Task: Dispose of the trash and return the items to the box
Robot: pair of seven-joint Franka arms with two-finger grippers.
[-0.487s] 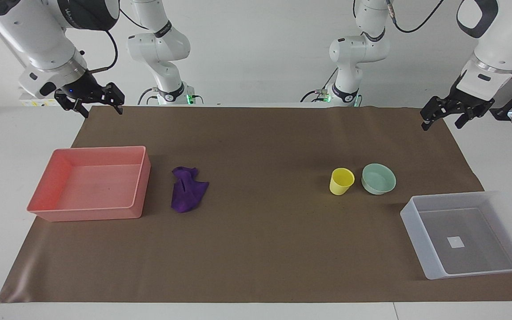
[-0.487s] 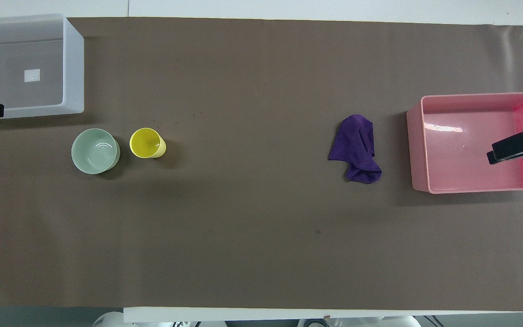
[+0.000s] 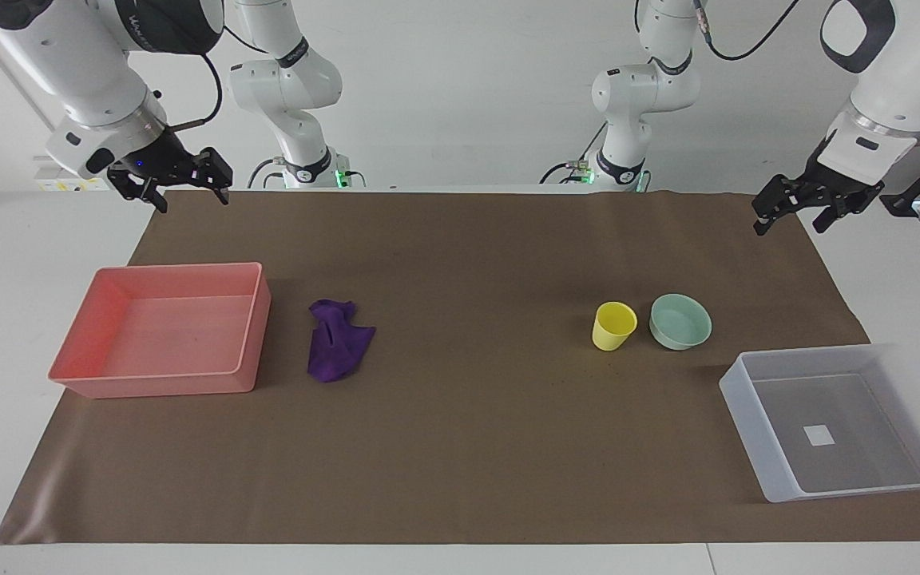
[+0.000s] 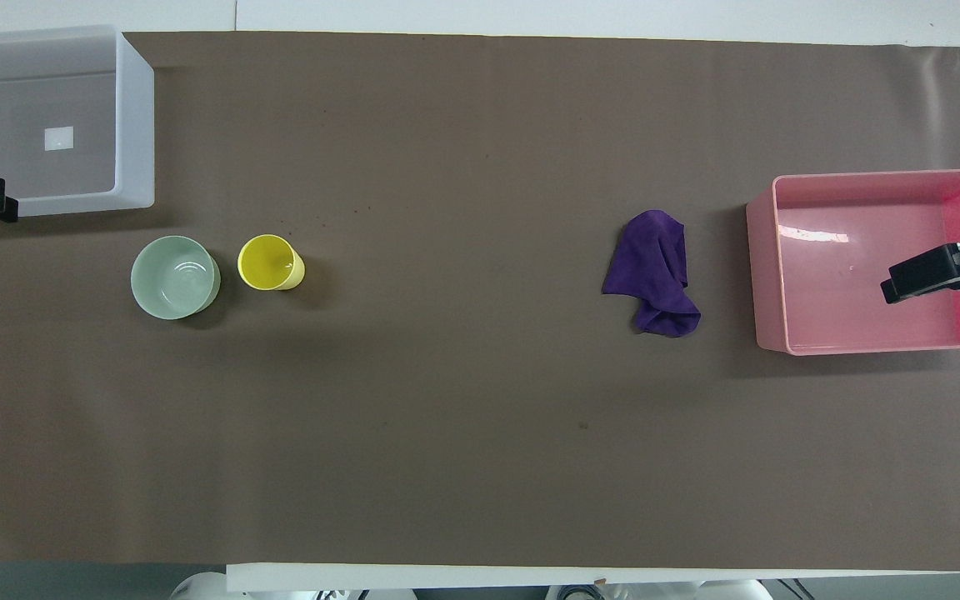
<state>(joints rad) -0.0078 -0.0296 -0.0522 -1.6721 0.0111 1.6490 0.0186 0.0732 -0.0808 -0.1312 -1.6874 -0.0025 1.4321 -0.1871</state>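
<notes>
The cloth (image 3: 338, 340) lay crumpled on the brown mat (image 3: 460, 447), just beside the pink tray (image 3: 252, 319) on the side toward the left arm's end of the table, not touching it. Measured from the cloth, the cup (image 3: 613, 326) stood upright well apart toward the left arm's end, at about the same distance from the robots. The bowl (image 3: 680, 321) sat just beside the cup, a narrow gap between them, one step more toward the left arm's end. The box (image 3: 755, 431) sat still more toward that end and farther from the robots than the cloth, holding nothing but a white label (image 3: 818, 434) on its floor. The pink tray held nothing.

The right gripper (image 3: 182, 185) hung in the air with its fingers apart and gripping nothing, over the pink tray. The left gripper (image 3: 794, 214) hung likewise with its fingers spread and holding nothing, over the box's side nearest the robots. Neither gripper touched the cloth or anything else.
</notes>
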